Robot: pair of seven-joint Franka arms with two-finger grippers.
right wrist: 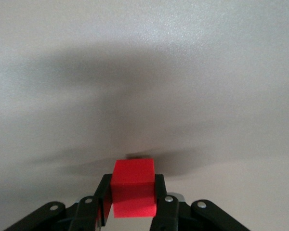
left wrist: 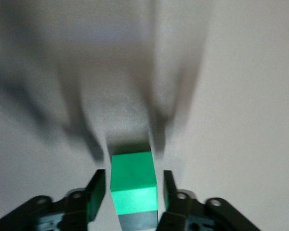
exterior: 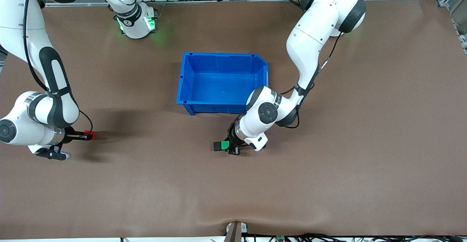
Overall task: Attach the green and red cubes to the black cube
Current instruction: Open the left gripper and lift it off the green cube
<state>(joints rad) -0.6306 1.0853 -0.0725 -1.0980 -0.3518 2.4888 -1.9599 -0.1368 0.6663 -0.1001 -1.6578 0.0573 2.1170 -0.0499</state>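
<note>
The green cube (exterior: 225,145) (left wrist: 132,178) sits pressed against the black cube (exterior: 217,146) (left wrist: 138,221) on the table, nearer to the camera than the blue bin. My left gripper (exterior: 232,148) (left wrist: 133,177) straddles the green cube and is open, with a gap showing at each finger. Toward the right arm's end of the table, my right gripper (exterior: 82,137) (right wrist: 132,182) is shut on the red cube (exterior: 90,135) (right wrist: 133,180). It holds the cube low over the brown surface.
A blue bin (exterior: 215,107) with nothing in it stands mid-table, close to the left arm's wrist. The brown table mat (exterior: 328,180) stretches wide and bare nearer the camera. A small mount (exterior: 235,230) sits at the near edge.
</note>
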